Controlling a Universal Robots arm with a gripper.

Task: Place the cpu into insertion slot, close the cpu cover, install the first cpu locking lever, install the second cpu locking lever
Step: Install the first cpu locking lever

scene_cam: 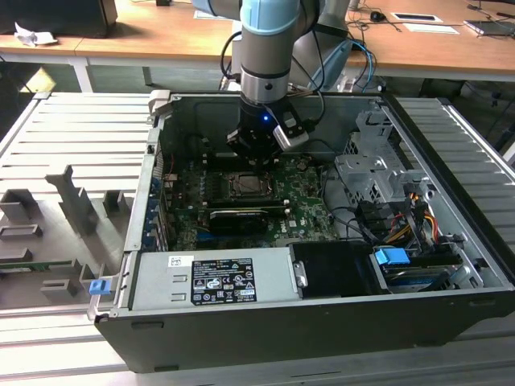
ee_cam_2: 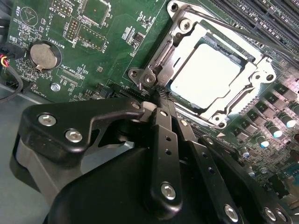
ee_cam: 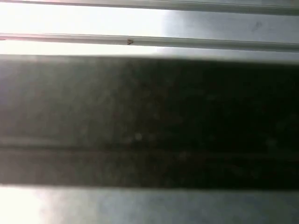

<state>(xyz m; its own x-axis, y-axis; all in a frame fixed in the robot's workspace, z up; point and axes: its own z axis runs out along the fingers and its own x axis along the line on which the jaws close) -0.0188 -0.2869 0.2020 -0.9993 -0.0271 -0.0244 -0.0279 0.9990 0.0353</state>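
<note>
The cpu (ee_cam_2: 205, 77) shows its pale silver top through the window of the cpu cover (ee_cam_2: 256, 77), which lies flat over it. Both sit in the insertion slot (scene_cam: 244, 186) in the middle of the green motherboard (scene_cam: 302, 201). One thin locking lever (ee_cam_2: 224, 23) runs along the cover's far edge. A bent lever end (ee_cam_2: 140, 80) sticks out at the cover's near corner. My gripper (ee_cam_2: 159, 99) hangs just short of that corner, its black fingers (ee_cam_2: 163, 140) drawn together with nothing between them. In the exterior view the gripper (scene_cam: 253, 149) hovers just behind the slot.
The open computer case (scene_cam: 322, 322) stands on a ribbed metal table (scene_cam: 72, 137). A long black card (scene_cam: 239, 217) lies in front of the slot. A drive cage (scene_cam: 374, 173) and cable bundle (scene_cam: 402, 217) fill the exterior view's right. A coin cell (ee_cam_2: 45, 55) sits on the board.
</note>
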